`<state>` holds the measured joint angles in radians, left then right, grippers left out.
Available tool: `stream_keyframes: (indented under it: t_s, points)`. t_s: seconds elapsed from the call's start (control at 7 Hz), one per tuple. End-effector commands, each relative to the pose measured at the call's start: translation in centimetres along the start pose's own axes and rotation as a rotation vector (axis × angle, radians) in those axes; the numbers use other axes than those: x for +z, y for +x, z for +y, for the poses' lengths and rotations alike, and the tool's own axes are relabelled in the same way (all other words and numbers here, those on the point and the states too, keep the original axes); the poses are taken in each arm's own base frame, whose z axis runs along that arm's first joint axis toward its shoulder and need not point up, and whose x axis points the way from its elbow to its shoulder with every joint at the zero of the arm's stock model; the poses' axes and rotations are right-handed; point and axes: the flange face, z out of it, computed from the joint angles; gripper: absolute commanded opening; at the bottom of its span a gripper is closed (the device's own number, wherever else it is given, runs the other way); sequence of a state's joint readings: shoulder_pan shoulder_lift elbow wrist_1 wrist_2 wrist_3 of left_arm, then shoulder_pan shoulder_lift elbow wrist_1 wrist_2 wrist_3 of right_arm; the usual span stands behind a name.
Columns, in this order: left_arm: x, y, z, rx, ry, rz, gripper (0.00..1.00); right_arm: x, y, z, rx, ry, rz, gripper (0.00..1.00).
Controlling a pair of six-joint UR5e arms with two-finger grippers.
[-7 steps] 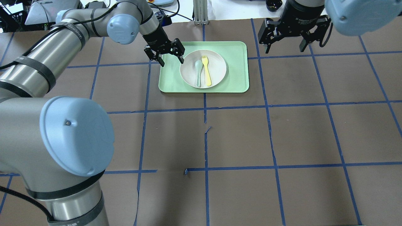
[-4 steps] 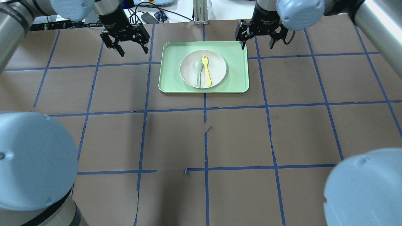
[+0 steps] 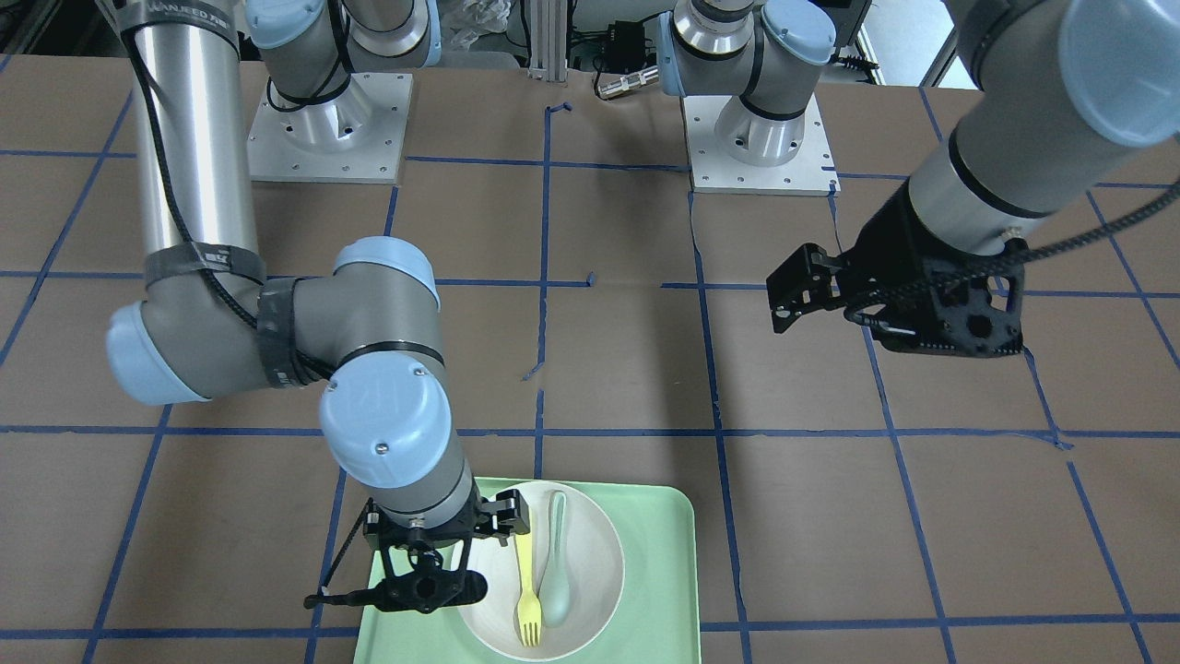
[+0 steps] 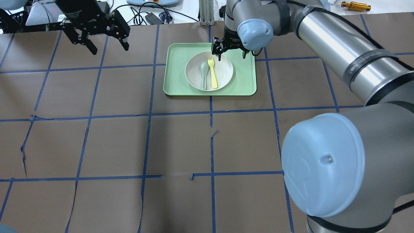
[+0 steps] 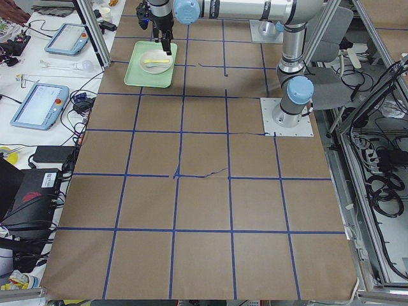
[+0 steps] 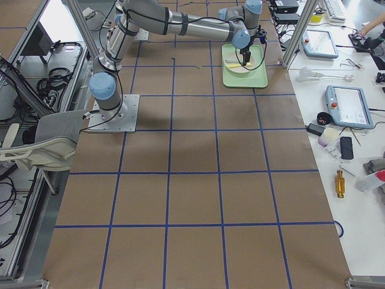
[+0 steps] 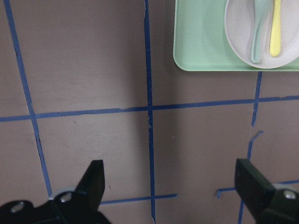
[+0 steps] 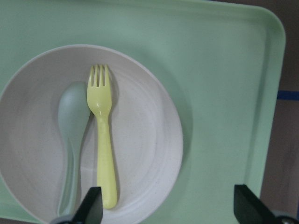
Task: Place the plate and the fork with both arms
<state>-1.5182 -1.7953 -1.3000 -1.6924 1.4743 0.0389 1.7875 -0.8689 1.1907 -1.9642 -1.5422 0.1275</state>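
So, fork [image 4: 212,72] lies flat in the plate [image 4: 224,69], long axis running straight away from the robot, tines at the far end, handle toward the robot. Spoon [image 4: 204,72] lies parallel just beside it, on the robot's left. Plate sits on the green tray [image 4: 176,74]. Right gripper [image 4: 231,57] hangs above the plate's right rim, jaws spread, empty. Left gripper [image 4: 110,50] is well apart over the table [image 4: 245,139], jaws spread too.

In the front-facing view the bottom edge cuts off the plate [image 3: 595,553] and the tray [image 3: 668,553]; the right pincer [image 3: 419,564] hides the plate's side. In the left wrist view the fork [image 7: 275,28] loses its tines at the top edge.
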Motion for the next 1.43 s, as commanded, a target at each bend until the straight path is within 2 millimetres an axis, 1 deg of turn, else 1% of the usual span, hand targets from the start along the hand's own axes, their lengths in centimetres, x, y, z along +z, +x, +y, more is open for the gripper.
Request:
stream_keyframes:
  t_s: [0.0, 0.14, 0.29, 0.43, 0.57, 0.71, 0.86, 1.0, 1.14, 1.29]
  points:
    - [1.8, 2.1, 3.3, -0.001, 0.077, -0.145, 1.0, 4.0, -3.3, 0.5, -0.033, -0.028, 0.001, 0.98]
    - [3.7, 1.4, 3.8, -0.003, 0.042, -0.137, 1.0, 4.8, -3.5, 0.5, -0.031, -0.035, 0.001, 0.94]
    - [4.4, 0.9, 5.1, -0.005, 0.025, -0.141, 1.0, 5.6, -4.6, 0.6, -0.042, -0.02, -0.002, 0.86]
    - [4.5, 0.9, 5.9, -0.002, 0.026, -0.14, 1.0, 6.0, -5.4, 1.0, -0.053, -0.024, -0.002, 0.77]
    - [4.4, 1.2, 6.2, -0.002, 0.029, -0.134, 1.0, 6.7, -5.3, 1.1, -0.054, -0.033, 0.004, 0.69]
    - [4.7, 0.9, 5.9, 0.001, 0.027, -0.137, 1.0, 6.8, -5.2, 1.2, -0.054, -0.033, 0.014, 0.6]
    - [4.5, 1.2, 6.0, -0.008, 0.037, -0.133, 1.0, 7.5, -5.1, 1.7, -0.054, -0.049, 0.02, 0.54]
    - [5.1, 1.1, 6.3, -0.008, 0.025, -0.134, 1.0, 7.5, -5.1, 1.8, -0.054, -0.052, 0.02, 0.54]
    - [4.4, 1.0, 6.3, -0.009, 0.043, -0.139, 1.0, 7.7, -5.1, 1.8, -0.052, -0.054, 0.019, 0.54]
    - [4.8, 0.9, 6.2, -0.01, 0.036, -0.142, 1.0, 7.7, -5.1, 1.9, -0.052, -0.054, 0.018, 0.53]
